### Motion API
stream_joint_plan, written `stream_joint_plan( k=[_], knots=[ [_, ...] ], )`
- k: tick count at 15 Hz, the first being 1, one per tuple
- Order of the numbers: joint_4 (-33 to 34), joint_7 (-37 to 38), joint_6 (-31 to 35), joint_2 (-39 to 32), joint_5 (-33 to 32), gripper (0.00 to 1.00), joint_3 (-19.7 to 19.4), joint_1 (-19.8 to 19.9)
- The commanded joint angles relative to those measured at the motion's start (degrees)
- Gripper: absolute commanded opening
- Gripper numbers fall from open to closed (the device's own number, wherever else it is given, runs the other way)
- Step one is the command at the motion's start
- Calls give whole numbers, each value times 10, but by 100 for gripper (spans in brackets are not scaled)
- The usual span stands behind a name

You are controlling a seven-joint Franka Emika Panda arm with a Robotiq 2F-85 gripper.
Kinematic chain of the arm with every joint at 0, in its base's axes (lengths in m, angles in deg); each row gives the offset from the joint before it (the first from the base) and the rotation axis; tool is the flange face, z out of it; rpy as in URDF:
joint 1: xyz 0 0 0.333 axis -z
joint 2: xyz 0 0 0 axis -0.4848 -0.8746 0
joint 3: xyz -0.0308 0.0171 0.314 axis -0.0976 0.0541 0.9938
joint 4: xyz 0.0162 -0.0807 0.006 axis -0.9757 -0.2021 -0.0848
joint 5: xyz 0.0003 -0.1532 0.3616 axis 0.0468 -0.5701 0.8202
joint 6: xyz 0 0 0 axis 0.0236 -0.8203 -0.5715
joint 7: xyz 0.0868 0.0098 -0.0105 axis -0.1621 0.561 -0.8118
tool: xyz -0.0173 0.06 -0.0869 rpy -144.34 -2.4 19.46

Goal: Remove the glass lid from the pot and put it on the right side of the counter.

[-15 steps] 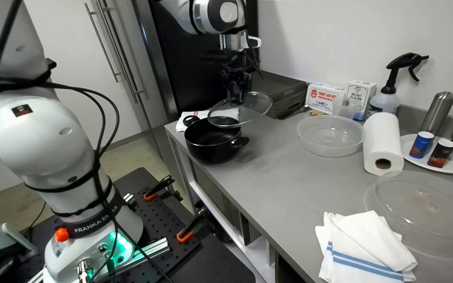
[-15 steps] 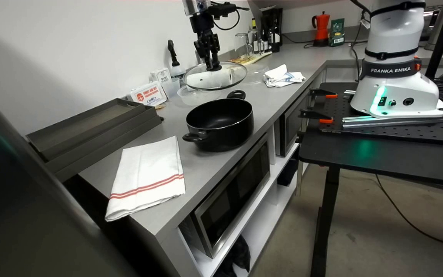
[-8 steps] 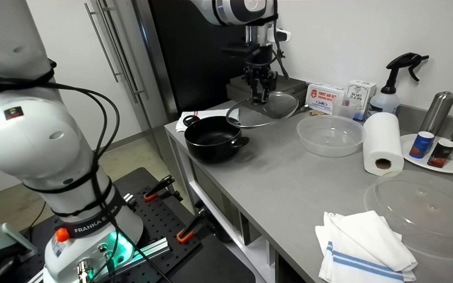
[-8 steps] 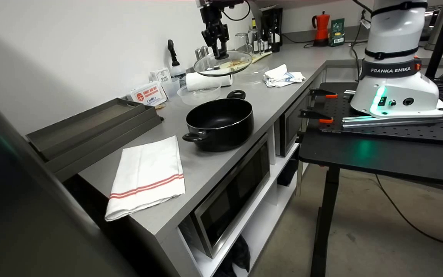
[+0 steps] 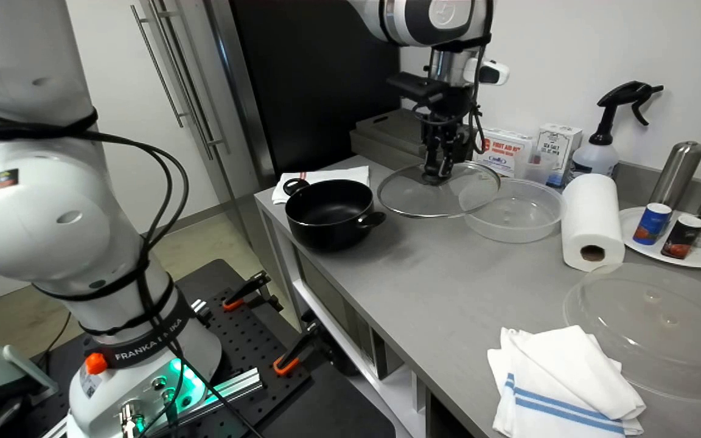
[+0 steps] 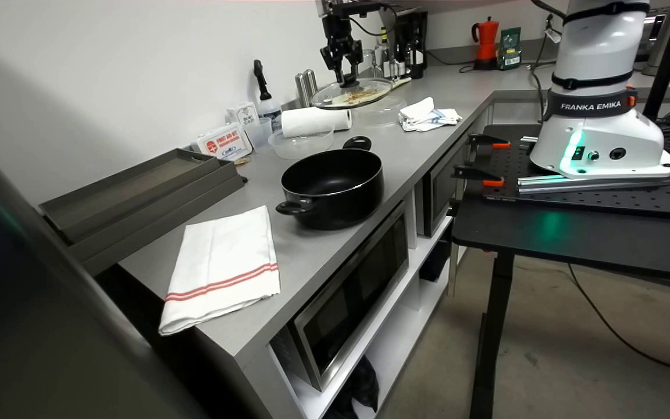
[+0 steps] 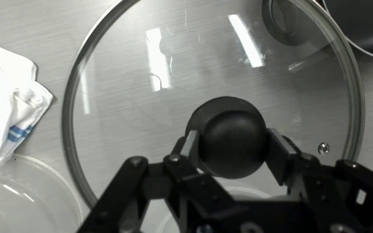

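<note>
Gripper [image 7: 234, 144] clasping the black knob [image 7: 234, 153] | glass lid [image 5: 439, 201] airborne over the counter [image 5: 423, 274], farther from the pot [image 5: 329, 216] now | in an exterior view it newly overlaps the clear bowl [image 5: 527, 213]

Black pot [image 5: 329, 233], grey counter [image 5: 442, 274]

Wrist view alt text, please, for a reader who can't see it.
Black fingers grip the black knob of a round glass lid held over a grey counter. Part of the dark pot shows at upper right; a white towel with blue stripes lies at left.
</note>
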Motion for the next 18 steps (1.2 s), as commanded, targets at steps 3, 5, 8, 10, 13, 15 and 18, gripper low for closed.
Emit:
stream_joint_plan(
  k=[3, 5, 8, 10, 13, 15, 18],
  knots=[
    [61, 10, -20, -63, 56, 26, -9, 25],
    [73, 13, -18, -88, 65, 26, -10, 32],
    [93, 28, -10, -127, 72, 26, -12, 37],
    [108, 40, -8, -152, 74, 26, -12, 40],
    [136, 56, -10, -191, 81, 26, -12, 46],
    [154, 63, -13, -214, 88, 26, -10, 50],
    [178, 64, -17, -245, 104, 26, -6, 58]
  ],
)
